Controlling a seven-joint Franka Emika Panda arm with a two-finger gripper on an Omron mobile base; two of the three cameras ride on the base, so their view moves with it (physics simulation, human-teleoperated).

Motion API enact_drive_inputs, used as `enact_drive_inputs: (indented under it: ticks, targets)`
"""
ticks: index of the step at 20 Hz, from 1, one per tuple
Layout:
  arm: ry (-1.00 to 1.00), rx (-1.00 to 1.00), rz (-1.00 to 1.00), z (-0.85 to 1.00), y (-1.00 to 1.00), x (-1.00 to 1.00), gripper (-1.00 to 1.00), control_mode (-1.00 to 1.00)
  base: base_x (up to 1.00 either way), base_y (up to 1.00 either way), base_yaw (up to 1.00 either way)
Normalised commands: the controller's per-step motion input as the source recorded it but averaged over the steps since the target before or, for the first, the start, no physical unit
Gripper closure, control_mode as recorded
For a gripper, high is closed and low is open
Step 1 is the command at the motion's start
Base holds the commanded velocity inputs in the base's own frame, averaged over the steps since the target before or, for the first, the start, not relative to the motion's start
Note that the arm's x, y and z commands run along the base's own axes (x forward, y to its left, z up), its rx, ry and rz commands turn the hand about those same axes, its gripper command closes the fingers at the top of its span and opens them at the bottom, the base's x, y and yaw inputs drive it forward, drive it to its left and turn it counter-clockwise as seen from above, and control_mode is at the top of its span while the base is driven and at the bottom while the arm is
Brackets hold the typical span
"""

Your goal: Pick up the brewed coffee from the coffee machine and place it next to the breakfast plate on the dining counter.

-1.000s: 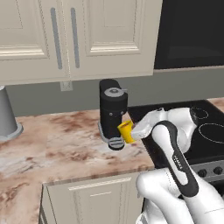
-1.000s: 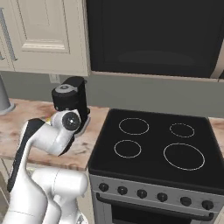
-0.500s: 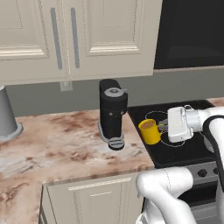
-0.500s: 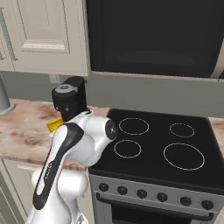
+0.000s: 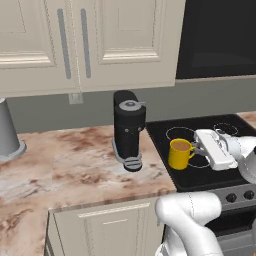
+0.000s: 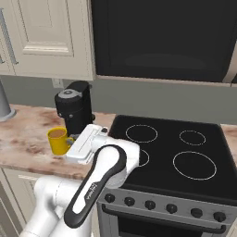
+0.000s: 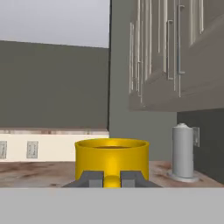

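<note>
Left base view showed the coffee machine [image 5: 128,129] standing black and tall; just right of it the brewed coffee [image 5: 179,153], a small yellow mug of brown liquid, hung upright above the stove edge; the gripper [image 5: 198,148] was clamped on its handle, fingers [image 7: 131,177] either side.

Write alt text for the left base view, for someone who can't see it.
The robot's white hand holds a small bright yellow mug of brown coffee by its handle, above the black stovetop. To its left, a tall black cylindrical coffee machine stands on the marbled countertop, under cream wall cabinets.
</note>
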Motion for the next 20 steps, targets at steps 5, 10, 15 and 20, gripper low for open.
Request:
enact_drive_inputs:
  ticks: [5, 10, 15, 20]
  targets:
    - [0.0, 0.0, 0.03, 0.07, -0.04, -0.05, 1.0, -1.0, 0.0, 0.0, 0.0]
    - [0.0, 0.0, 0.0, 0.0, 0.0, -0.04, 1.0, -1.0, 0.0, 0.0, 0.0]
    - [0.0, 0.0, 0.0, 0.0, 0.0, 0.0, 1.0, 1.0, -0.88, -0.33, -0.22]
    - [0.0, 0.0, 0.0, 0.0, 0.0, 0.0, 1.0, 1.0, -0.3, -0.33, -0.66]
